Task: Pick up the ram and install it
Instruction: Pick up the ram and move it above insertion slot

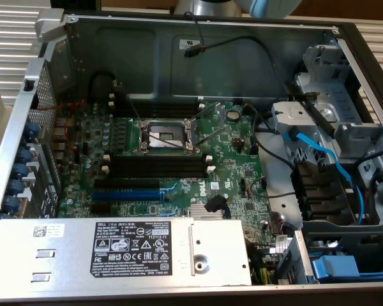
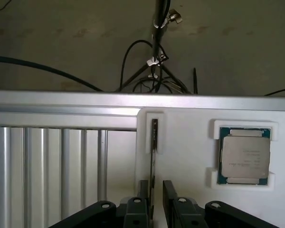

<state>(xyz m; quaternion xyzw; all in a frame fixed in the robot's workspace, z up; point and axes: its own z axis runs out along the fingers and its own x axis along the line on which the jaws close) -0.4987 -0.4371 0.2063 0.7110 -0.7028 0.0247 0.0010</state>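
Observation:
The ram [image 2: 154,142] is a thin dark stick standing on its edge in a slot of a white holder [image 2: 190,156] on a table. My gripper [image 2: 156,183] is over its near end, and the stick passes between the two black fingers [image 2: 169,190]. The jaws stand open, with a visible gap between the stick and one finger. In the exterior view an open computer case holds a green motherboard [image 1: 233,159]. Its black memory slots [image 1: 156,164] with white end clips lie beside the CPU socket [image 1: 166,135].
A CPU chip [image 2: 244,154] sits in a second pocket of the white holder. Ribbed aluminium table profile [image 2: 47,166] lies beside the holder, and cables and a tripod stand on the floor beyond. Inside the case are a power supply [image 1: 127,252], blue cables [image 1: 325,159] and a drive cage [image 1: 325,115].

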